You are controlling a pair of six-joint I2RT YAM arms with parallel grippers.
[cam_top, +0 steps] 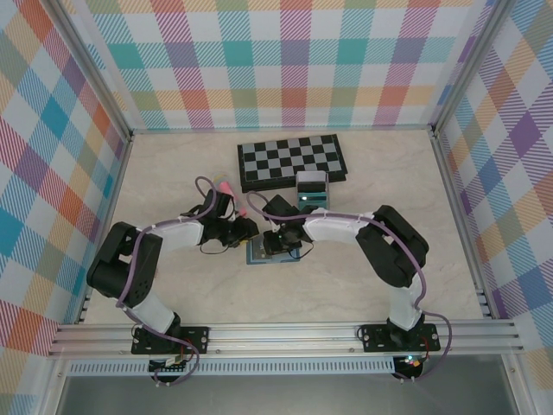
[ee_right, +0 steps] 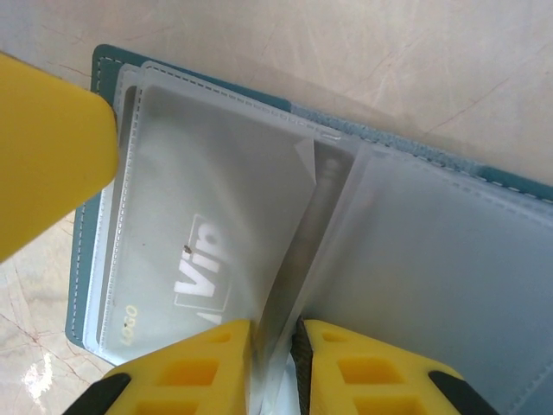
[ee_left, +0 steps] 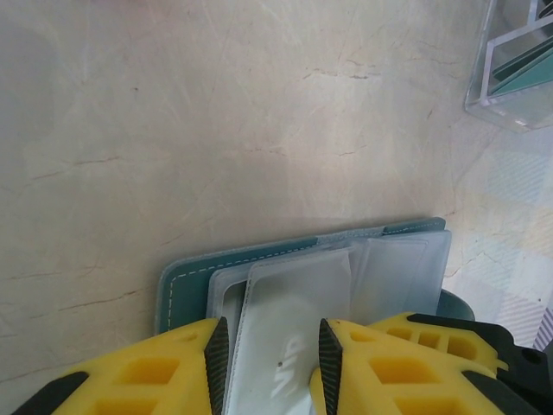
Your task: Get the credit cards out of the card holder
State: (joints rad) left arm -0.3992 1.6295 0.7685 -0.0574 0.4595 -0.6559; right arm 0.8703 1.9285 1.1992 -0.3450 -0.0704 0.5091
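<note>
A: Top: card holder (cam_top: 257, 254) open on table (cam_top: 389, 285), between both arms, near chessboard (cam_top: 292, 162).
B: Left wrist: left gripper (ee_left: 270, 350) spread, straddling a clear sleeve (ee_left: 298, 303).
A: Right wrist: right gripper (ee_right: 276, 341) pinching a sleeve edge; card (ee_right: 190, 259) inside.
B: I'd slide it out flat, left pinning the holder.

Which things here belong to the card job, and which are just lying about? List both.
Job: card holder, Vip card in a sleeve, left tool, right tool, probably the clear box holding teal cards.
Lying about: chessboard, pink marker.
</note>
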